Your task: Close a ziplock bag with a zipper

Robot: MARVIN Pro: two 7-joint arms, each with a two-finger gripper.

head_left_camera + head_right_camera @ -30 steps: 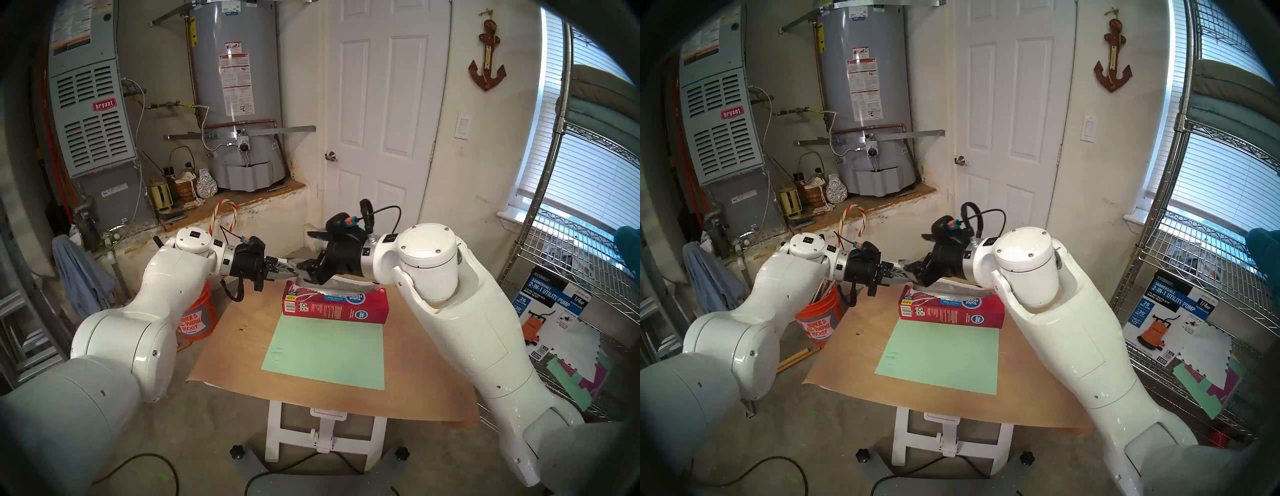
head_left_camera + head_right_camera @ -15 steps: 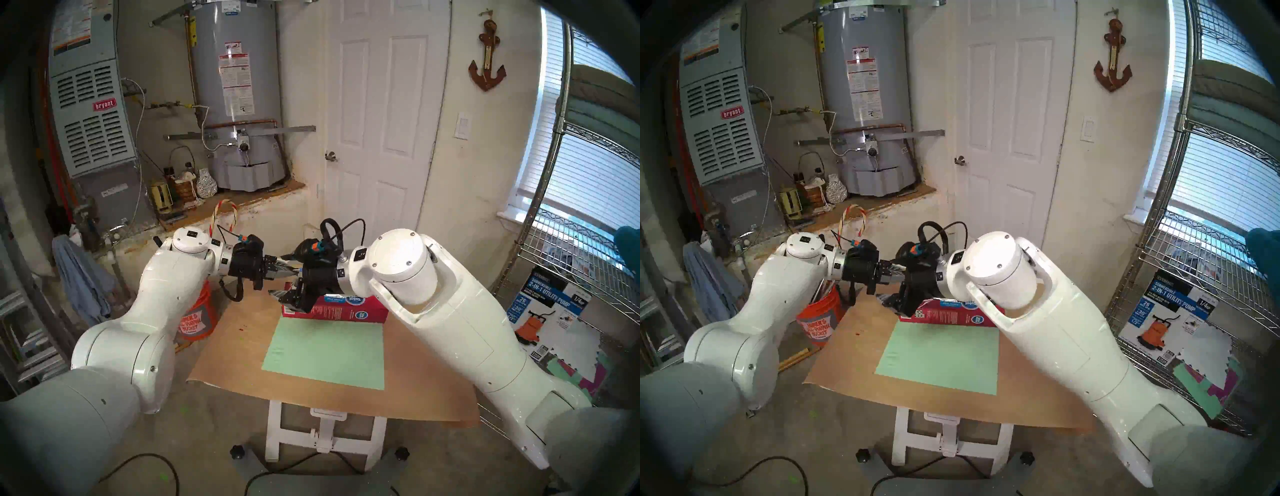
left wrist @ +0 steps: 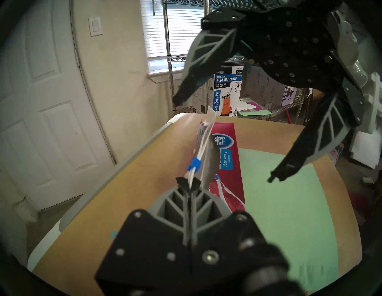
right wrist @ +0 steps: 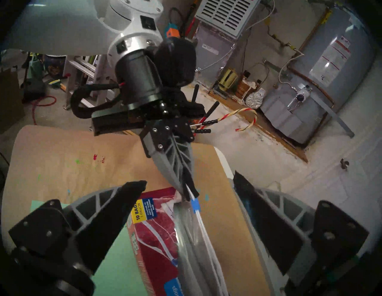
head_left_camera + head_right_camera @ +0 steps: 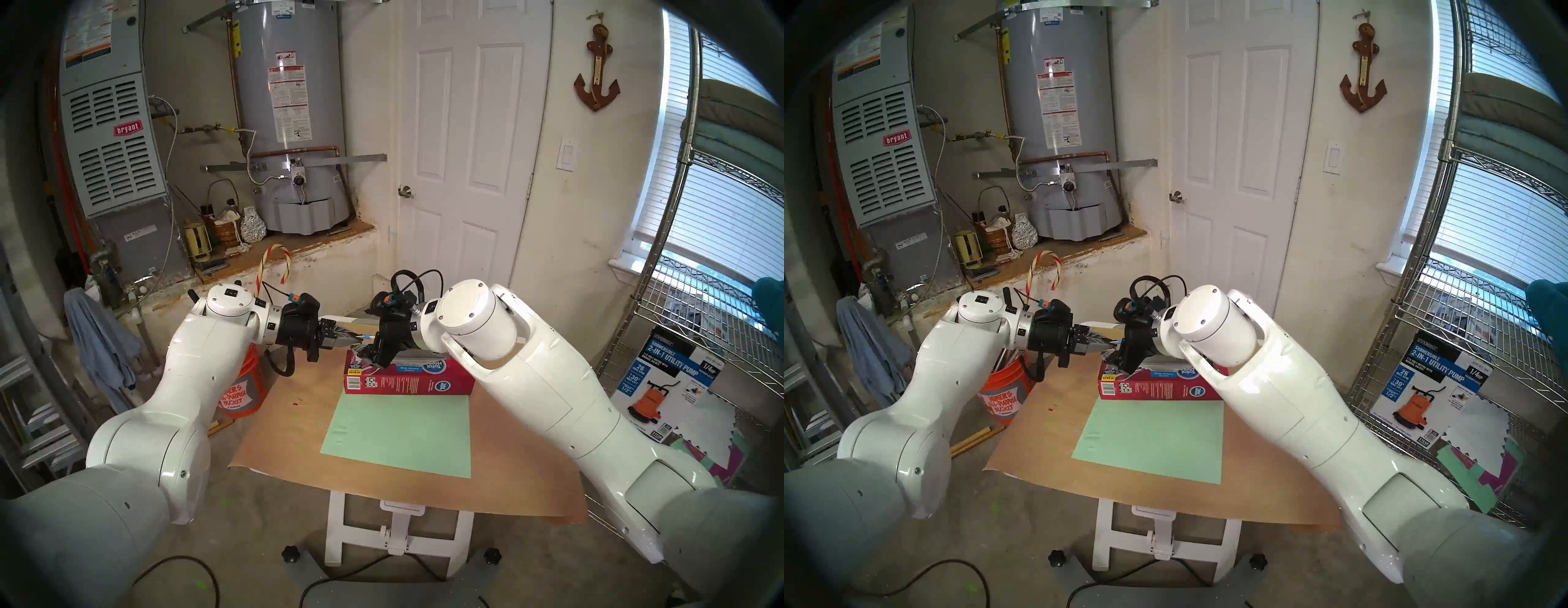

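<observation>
The ziplock bag (image 3: 206,132) is a clear crinkled bag that stretches over the red box, with its white track on top. My left gripper (image 3: 188,185) is shut on the near end of that track. The zipper (image 3: 194,164), a small blue slider, sits on the track just beyond the left fingertips. It also shows as the zipper (image 4: 195,204) in the right wrist view. My right gripper (image 4: 188,182) is open and straddles the bag (image 4: 196,237), one finger on each side. In the head views the left gripper (image 5: 354,337) and the right gripper (image 5: 369,348) nearly meet.
The red freezer-bag box (image 5: 411,378) lies at the back of the brown-papered table (image 5: 280,424), under the bag. A green sheet (image 5: 399,429) lies in front of it. An orange bucket (image 5: 244,392) stands at the left and a wire shelf (image 5: 700,339) at the right.
My right arm came down toward the bag, its open fingers near the left gripper's tip, and its wrist turned. The left gripper kept its hold and barely moved.
</observation>
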